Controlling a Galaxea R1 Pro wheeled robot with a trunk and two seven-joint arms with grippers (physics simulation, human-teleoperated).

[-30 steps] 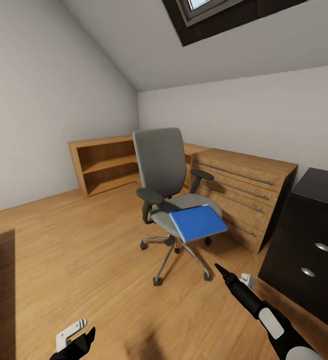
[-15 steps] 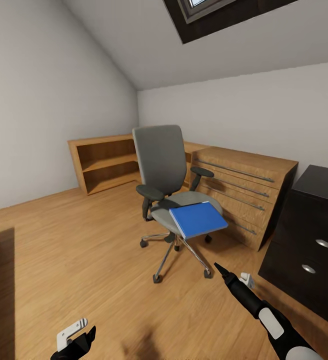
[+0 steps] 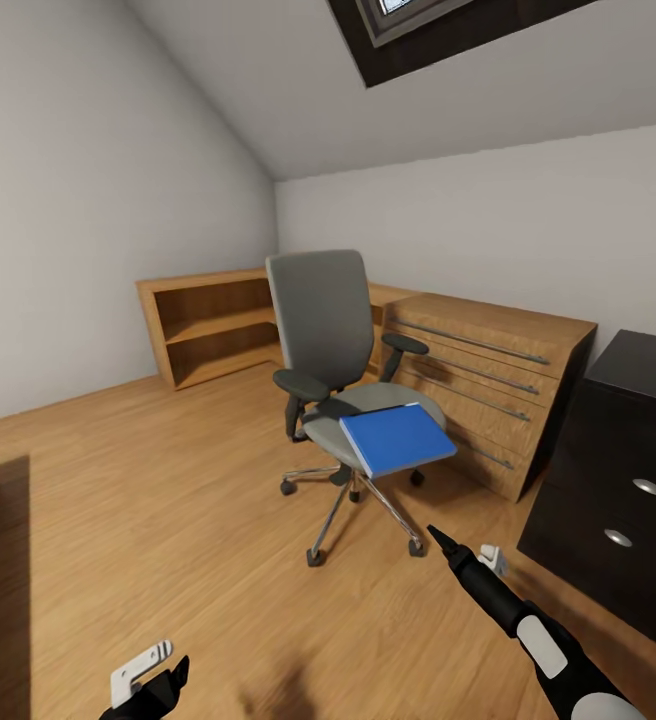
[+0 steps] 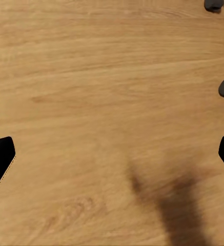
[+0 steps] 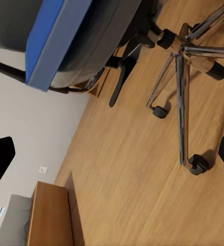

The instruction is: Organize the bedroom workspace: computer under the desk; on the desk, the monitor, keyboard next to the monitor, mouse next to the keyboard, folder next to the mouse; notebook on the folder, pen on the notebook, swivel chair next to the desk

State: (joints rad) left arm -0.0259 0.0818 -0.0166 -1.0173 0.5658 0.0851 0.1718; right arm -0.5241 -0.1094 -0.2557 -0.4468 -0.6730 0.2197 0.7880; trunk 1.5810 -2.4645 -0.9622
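The folder [image 3: 397, 439] lies on the front edge of the swivel chair's [image 3: 338, 370] seat, overhanging it, well apart from the right gripper [image 3: 465, 552], which hangs lower, nearer the robot. No writing is legible anywhere. The right arm reaches toward the chair, fingers spread wide. The left gripper [image 4: 112, 154], also wide open, faces the floor [image 3: 168, 500]. The desk [image 3: 628, 480] stands at right.

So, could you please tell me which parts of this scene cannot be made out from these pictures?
- Black desk with silver-knobbed drawers: the head view's right edge cuts it off, so its top surface is only partly seen.
- Grey swivel chair's seat: partly covered by the bright blue rectangular folder.
- Left tool: the left wrist view's edges cut off its fingers.
- Right tool: the right wrist view's edges likewise leave just dark fingertips.
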